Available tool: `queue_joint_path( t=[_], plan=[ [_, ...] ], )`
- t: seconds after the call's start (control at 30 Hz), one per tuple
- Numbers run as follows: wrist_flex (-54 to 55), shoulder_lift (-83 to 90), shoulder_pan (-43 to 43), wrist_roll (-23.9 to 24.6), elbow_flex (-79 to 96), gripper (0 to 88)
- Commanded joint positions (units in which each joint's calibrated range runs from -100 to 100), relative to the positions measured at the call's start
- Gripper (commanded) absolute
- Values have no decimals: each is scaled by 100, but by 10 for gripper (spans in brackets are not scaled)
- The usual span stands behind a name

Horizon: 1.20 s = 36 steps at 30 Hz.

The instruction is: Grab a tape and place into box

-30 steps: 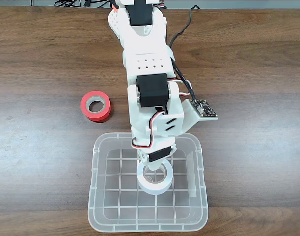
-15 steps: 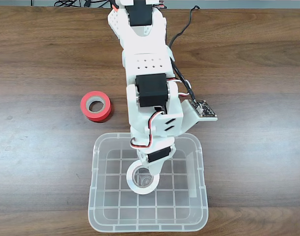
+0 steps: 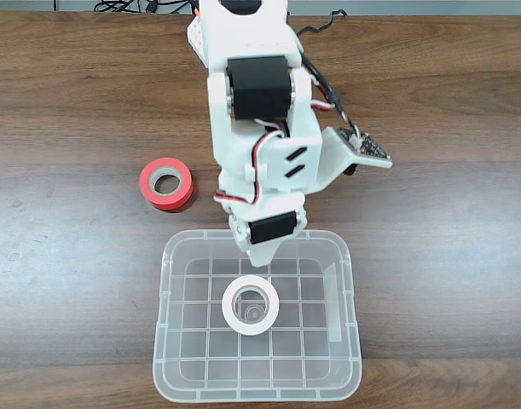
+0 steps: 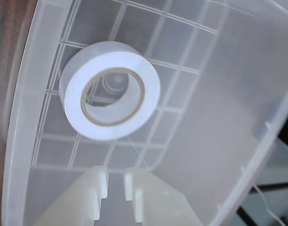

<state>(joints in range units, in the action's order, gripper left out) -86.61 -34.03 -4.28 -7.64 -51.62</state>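
Since half a second ago the arm has pulled up and back toward its base, so the gripper (image 3: 262, 252), which then reached down to the tape, now hangs over the box's far wall; the tape has not shifted in that time.

Nearest the fixed camera is the box (image 3: 170, 375), clear, with a ribbed grid floor. The tape (image 3: 250, 305) lies flat on that floor near the middle, hole up, touching nothing but the floor. Just beyond it is the gripper, free of the tape. Further off on the table, left of the arm in this view, stands a red roll (image 3: 167, 183), well outside the box.

As for the step in hand, the placing looks done and the arm is withdrawing. The next move calls only for lifting clear of the box wall without clipping it.

In the wrist view, the gripper (image 4: 114, 189) shows two pale fingertips (image 4: 133, 187) close together with a slim gap and nothing between them: narrow and empty. From the fixed camera this cannot be judged. The wrist view also shows the tape (image 4: 134, 70) lying apart from the tips, and the box wall (image 4: 21, 136). The fixed view alone shows the red roll and the arm's pose.
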Motion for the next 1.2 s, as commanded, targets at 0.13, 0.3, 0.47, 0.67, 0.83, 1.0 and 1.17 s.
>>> queue_joint_path(
  t=[0.13, 0.3, 0.47, 0.67, 0.83, 1.0, 1.17],
  plan=[
    [-1202, 2116, -77, 322, -492, 13],
    [-1339, 3049, -252, 359, -378, 13],
    [-1339, 4063, -384, 353, 541, 13],
    [-1339, 5487, -428, 364, 2740, 13],
    [-1313, 6766, -428, 369, 4685, 13],
    [-740, 7989, -428, 322, 6621, 13],
    [271, 9381, -428, 153, 8627, 13]
  ],
)
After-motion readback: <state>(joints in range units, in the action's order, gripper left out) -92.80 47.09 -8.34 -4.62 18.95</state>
